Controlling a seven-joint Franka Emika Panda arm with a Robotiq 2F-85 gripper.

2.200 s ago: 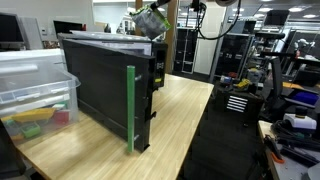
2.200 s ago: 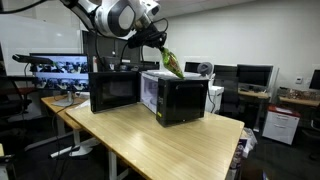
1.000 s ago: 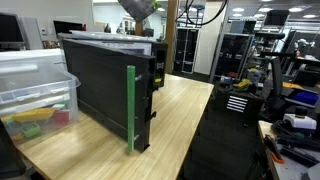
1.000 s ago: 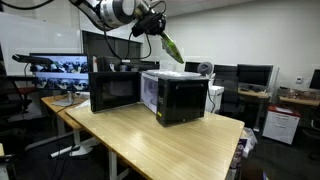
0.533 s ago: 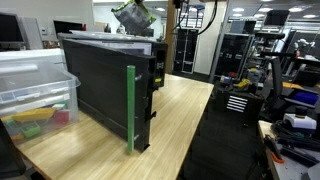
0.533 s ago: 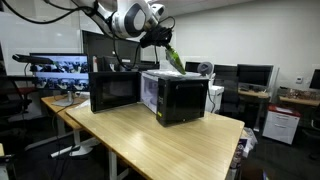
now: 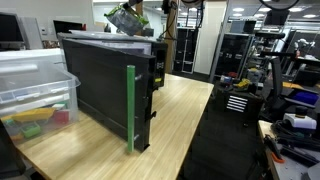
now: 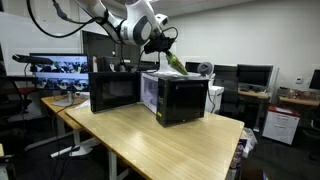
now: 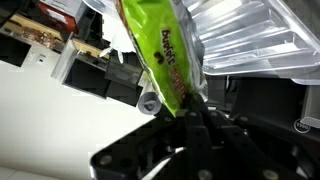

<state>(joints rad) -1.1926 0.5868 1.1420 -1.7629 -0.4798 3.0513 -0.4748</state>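
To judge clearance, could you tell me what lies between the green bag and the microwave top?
A clear plastic tray lies there: in an exterior view the green bag, held by the hand, hangs right over the microwave.

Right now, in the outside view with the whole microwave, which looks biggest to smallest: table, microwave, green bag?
1. Wooden table.
2. Microwave.
3. Green snack bag.

Bag (image 8: pixel 174 62) above microwave (image 8: pixel 182 100) on table (image 8: pixel 150 145); its open door just beside it.
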